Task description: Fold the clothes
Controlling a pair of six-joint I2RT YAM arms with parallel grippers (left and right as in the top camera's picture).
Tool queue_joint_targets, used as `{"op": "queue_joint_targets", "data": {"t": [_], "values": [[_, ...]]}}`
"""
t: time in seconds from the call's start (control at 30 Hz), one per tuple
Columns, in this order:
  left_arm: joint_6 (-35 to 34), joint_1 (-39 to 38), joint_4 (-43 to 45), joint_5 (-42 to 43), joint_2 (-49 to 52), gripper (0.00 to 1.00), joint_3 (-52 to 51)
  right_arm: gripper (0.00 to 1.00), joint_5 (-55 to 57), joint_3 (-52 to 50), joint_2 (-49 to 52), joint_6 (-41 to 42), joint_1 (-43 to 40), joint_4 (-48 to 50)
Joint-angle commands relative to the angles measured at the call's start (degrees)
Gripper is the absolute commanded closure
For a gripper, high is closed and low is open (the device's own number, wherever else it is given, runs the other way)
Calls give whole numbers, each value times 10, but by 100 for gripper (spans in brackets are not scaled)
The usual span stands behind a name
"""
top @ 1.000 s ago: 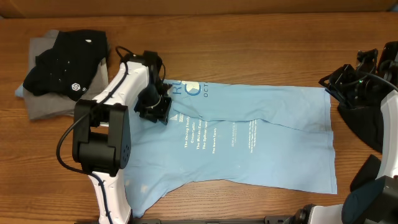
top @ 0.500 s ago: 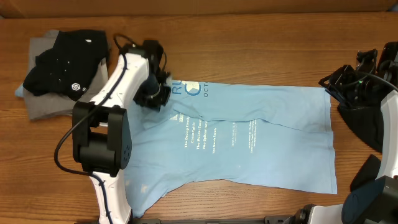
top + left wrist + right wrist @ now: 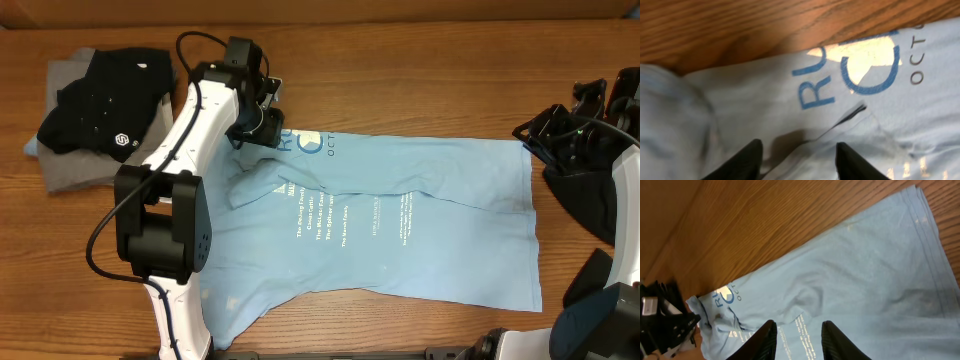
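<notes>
- counter (image 3: 420,75): brown wood, clear grain, smooth, slight sheen
- light blue T-shirt (image 3: 440,230): soft matt cloth, kinda wrinkly
- lettering (image 3: 320,215) on it: flat white print, bit shinier close up
- black shirts (image 3: 105,100): matt cloth
- grey shirt (image 3: 80,175): matt cloth too
- left arm (image 3: 195,120): smooth white plastic shell, glossy-ish
- left pincer (image 3: 799,157): black, matt, looks like plastic

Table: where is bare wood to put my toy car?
Bare wood runs along the far edge of the table, beyond the blue T-shirt, and in the near-left corner, between the pile of shirts and the left arm. The T-shirt covers the middle; the right arm crowds the right side.
</notes>
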Motion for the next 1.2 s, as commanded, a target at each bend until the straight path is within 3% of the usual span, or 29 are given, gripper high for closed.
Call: {"op": "queue_joint_targets", "data": {"t": [0.0, 0.17, 0.6, 0.77, 0.93, 1.03, 1.17], "values": [[5, -4, 27, 56, -2, 68, -52, 67, 1, -4, 0, -5, 3, -2], [6, -9, 21, 106, -2, 96, -97, 67, 1, -4, 0, -5, 3, -4], [6, -24, -236, 158, -28, 96, -27, 67, 2, -4, 0, -5, 3, -6], [-21, -26, -232, 52, -54, 95, -3, 67, 8, -4, 0, -5, 3, -5], [-28, -19, -145, -27, -71, 51, 0, 67, 9, -4, 0, -5, 3, -5], [-4, -17, -134, -28, -51, 41, 0, 66, 12, -4, 0, -5, 3, -6], [12, -15, -102, -26, -8, 36, 0, 66, 12, -4, 0, -5, 3, -5]]}}
